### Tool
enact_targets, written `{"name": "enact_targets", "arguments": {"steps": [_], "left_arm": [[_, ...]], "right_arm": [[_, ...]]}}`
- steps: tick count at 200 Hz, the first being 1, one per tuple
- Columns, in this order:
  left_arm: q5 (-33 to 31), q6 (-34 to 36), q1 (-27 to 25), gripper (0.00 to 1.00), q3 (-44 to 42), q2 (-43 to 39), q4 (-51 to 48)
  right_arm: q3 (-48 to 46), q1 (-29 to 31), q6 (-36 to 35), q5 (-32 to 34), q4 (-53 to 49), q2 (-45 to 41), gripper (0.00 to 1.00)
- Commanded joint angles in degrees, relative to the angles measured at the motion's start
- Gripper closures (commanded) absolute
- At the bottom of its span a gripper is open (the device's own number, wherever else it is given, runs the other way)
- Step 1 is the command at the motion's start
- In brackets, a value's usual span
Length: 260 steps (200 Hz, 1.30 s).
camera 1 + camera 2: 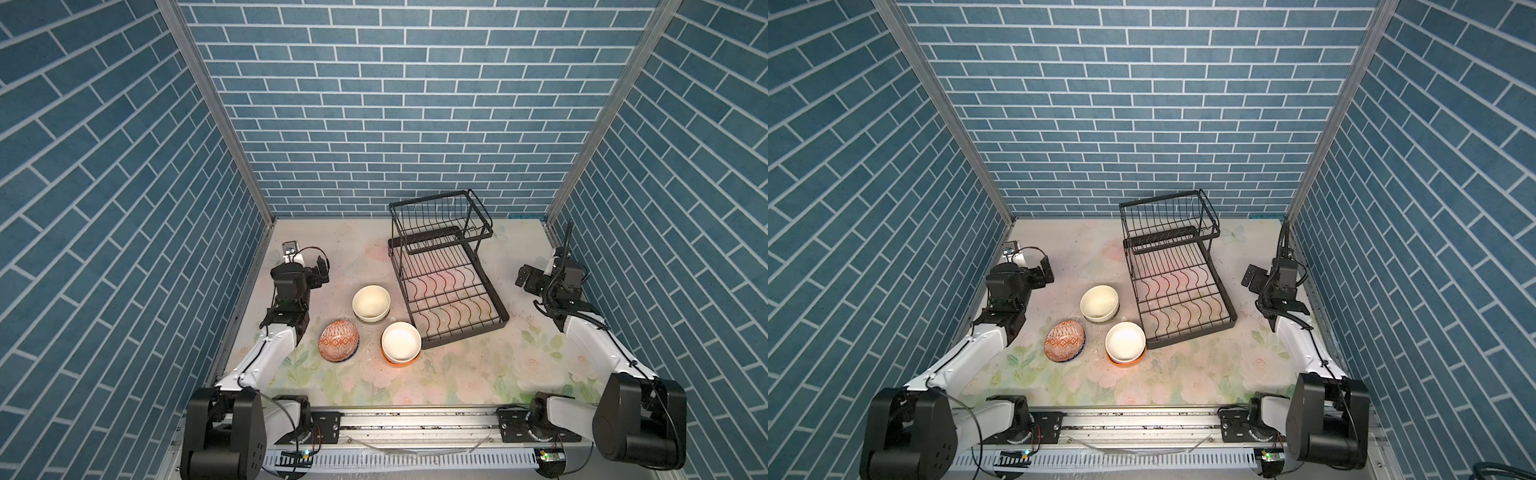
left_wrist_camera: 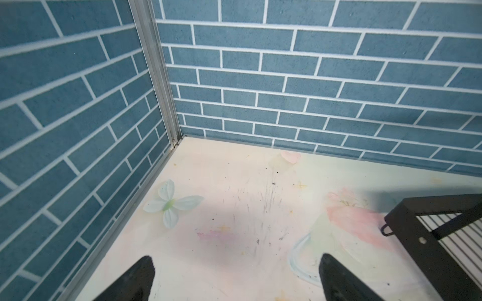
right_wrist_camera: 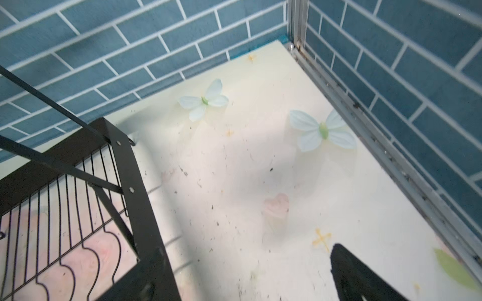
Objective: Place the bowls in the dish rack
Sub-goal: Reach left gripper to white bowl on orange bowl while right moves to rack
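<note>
Both tools stand apart and hold nothing. The left tool hovers over bare counter, with the bowls nearer the arm bases than its tips, in three small stacks beside the rack. The right tool hangs well off the rack's other side. The rack is bare. A sound first move, I judge: swing the left tool back to the cream stack, straddle only the top rim, lift straight up, then stand the bowl between the divider wires.
</note>
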Motion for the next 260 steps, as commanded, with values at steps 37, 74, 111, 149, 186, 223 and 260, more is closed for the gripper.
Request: {"name": "enact_targets", "arguments": {"steps": [37, 74, 111, 149, 186, 223, 260], "left_arm": [[2.4, -16.2, -0.9, 0.0, 3.0, -7.4, -25.0], [3.1, -20.9, -2.6, 0.0, 6.0, -11.9, -39.0], [0.5, -23.6, -8.8, 0.0, 8.9, -14.2, -51.2], [-4.4, -29.3, -19.9, 0.0, 10.7, -14.9, -58.5], [-12.9, -37.8, -34.9, 0.0, 11.2, -13.6, -61.9], [-16.9, -43.7, -45.7, 0.0, 14.1, -8.6, -64.9], [-16.5, -45.6, -52.6, 0.02, 18.3, -1.9, -66.3]], "right_arm": [[7.6, 4.2, 7.3, -2.8, -22.3, -3.7, 0.06], [11.8, 10.0, 6.7, -2.8, -30.0, -4.3, 0.09], [13.1, 15.4, 8.0, -3.3, -32.5, -4.6, 0.13], [12.4, 20.3, 10.9, -5.0, -31.9, -3.6, 0.16], [12.5, 24.1, 12.0, -5.5, -30.6, -1.2, 0.19], [12.9, 26.4, 12.0, -5.6, -30.0, 1.4, 0.2], [12.3, 26.9, 11.9, -5.6, -29.1, 2.0, 0.21]]}}
